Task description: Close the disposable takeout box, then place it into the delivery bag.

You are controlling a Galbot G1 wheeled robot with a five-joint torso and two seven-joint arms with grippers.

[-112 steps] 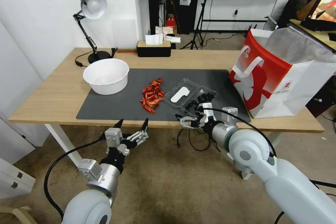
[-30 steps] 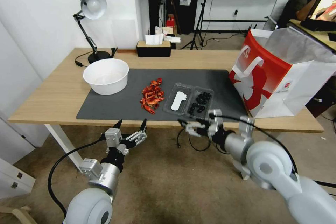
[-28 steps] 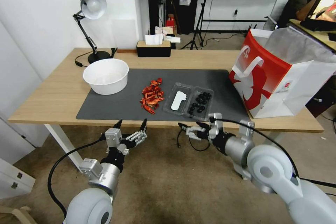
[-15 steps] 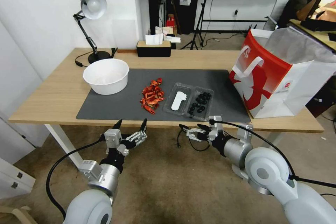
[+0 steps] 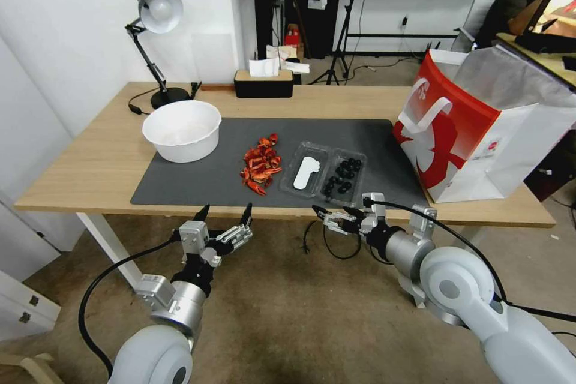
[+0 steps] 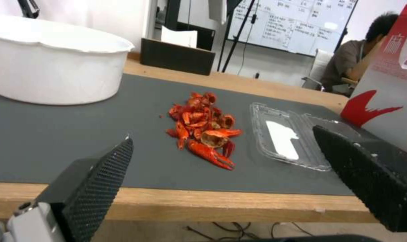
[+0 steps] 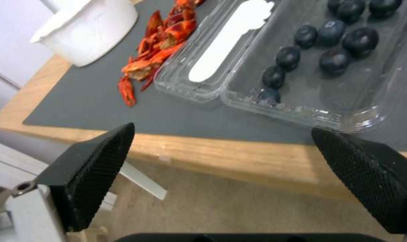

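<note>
While takeout box (image 5: 324,171) lies open | crayfish shells (image 5: 260,164) beside | both jaws spread, off table

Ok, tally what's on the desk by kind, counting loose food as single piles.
Containers: 3 – white bowl, takeout box, delivery bag
Food piles: 2 – red crayfish shells, dark berries in the box
Desk items: 3 – lamp, tissue box, grey mat
Total: 8

left gripper (image 5: 223,212), right gripper (image 5: 335,212), jaws apart
</note>
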